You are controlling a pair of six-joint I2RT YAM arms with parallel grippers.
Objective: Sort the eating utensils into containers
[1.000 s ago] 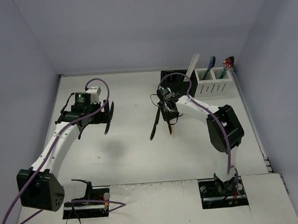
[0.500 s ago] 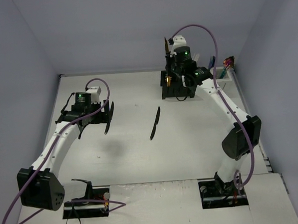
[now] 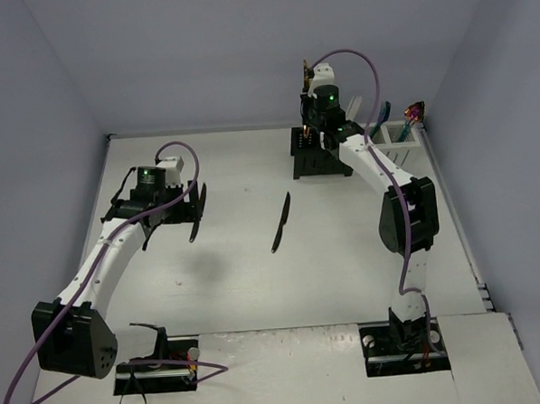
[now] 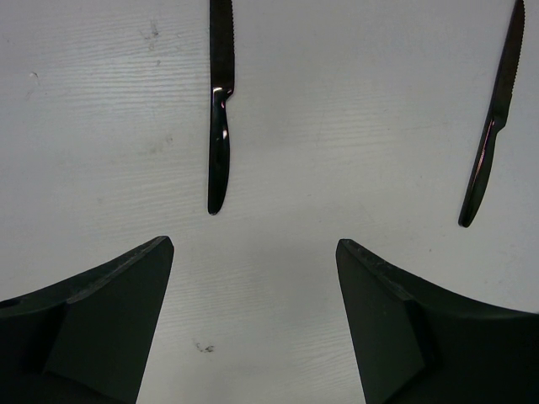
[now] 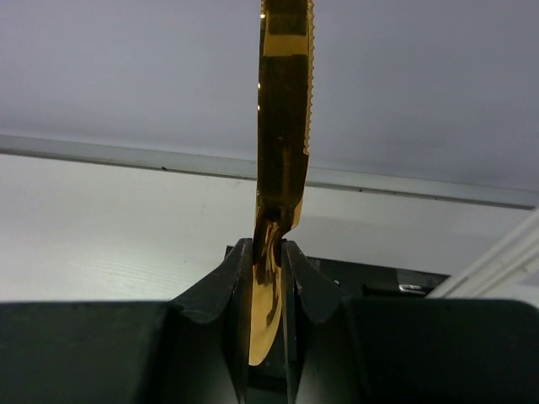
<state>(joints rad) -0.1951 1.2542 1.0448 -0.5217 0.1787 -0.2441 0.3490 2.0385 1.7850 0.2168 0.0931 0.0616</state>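
Note:
My right gripper is shut on the handle of a gold knife, which stands upright with its serrated blade pointing up. In the top view this gripper hangs over the black caddy at the back of the table. Beside it is the white caddy, holding blue and iridescent utensils; the white chopsticks stand in the black caddy. My left gripper is open above the bare table. Two black knives lie ahead of it, one close by and the other further right, also visible mid-table.
Grey walls close in the table on the left, back and right. The right arm stretches from its base up to the black caddy. A purple cable loops above the right wrist.
The right arm lifted the gold knife off the middle of the table and carried it to the back, over the black caddy. The left arm stayed still.

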